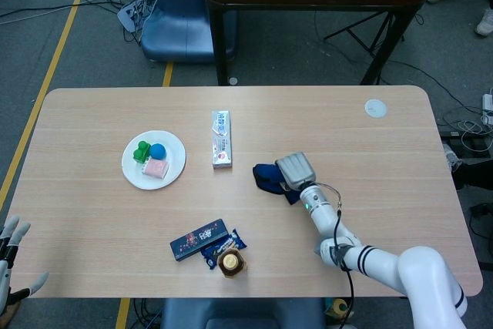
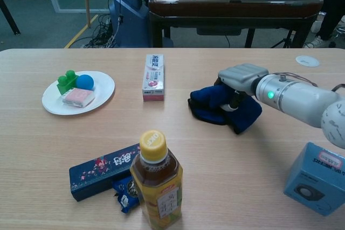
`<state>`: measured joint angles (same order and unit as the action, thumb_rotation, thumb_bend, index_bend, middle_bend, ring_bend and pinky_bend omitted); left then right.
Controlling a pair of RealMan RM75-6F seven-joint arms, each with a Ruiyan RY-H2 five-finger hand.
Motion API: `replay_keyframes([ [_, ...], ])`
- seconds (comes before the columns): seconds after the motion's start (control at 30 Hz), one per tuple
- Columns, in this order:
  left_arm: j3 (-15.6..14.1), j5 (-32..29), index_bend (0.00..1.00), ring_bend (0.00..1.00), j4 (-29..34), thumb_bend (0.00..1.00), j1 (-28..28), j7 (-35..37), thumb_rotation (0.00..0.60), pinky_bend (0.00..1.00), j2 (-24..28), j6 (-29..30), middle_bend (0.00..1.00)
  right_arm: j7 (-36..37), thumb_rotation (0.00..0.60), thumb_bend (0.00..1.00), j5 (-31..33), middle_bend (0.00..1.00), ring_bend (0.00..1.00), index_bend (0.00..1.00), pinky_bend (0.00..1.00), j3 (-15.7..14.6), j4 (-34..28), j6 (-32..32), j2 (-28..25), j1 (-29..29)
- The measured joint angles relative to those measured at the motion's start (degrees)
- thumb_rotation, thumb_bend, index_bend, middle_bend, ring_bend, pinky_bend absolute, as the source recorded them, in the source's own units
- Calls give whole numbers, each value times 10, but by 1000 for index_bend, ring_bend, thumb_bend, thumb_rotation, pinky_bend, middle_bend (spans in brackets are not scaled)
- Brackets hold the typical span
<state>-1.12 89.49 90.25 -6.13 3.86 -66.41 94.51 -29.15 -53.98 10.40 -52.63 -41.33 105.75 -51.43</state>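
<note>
Far left, at the near table edge: left hand, fingers spread, holding nothing, well apart from everything else. Further right, a round white plate with a green block, a blue ball and a pink bar, all small and hard-looking. Near front, a flat dark blue box, a crinkly blue wrapper and a plastic tea bottle with a yellow cap, upright. Beyond, a slim white toothpaste carton, lying flat. Right of centre, a dark blue cloth, bunched on the wood, under the right hand, gripped from above with fingers dug into the folds. Likely light, soft and limp, no risk of breaking, prone to sagging and trailing; best taken at a thick gathered fold rather than a loose corner. Far right, near edge, a stiff pale blue box.
</note>
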Motion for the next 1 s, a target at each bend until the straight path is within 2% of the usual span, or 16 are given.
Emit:
replay_keyframes([
  [0.2,1,-4,99,21,-3,168,-1,4,600,12,-1,0,0,-7,600,547,14,558,562,690,667,4,48,10,8,-1],
  [0.33,1,-4,99,21,-6,168,-1,6,600,13,-3,-2,0,-3,600,548,16,558,562,690,667,7,53,18,12,-1],
  [0.47,2,-3,99,21,-5,168,-2,5,600,12,-1,0,0,4,600,548,0,558,562,690,667,4,28,17,9,-1],
  [0.9,1,-5,99,21,-4,168,-4,2,600,13,-2,-1,0,25,600,548,-69,558,562,690,667,-14,-110,1,-15,-5],
  [1.0,0,-4,99,21,-3,167,-5,1,600,13,-2,-1,0,22,600,548,-70,558,562,690,667,-16,-113,1,-13,-8],
])
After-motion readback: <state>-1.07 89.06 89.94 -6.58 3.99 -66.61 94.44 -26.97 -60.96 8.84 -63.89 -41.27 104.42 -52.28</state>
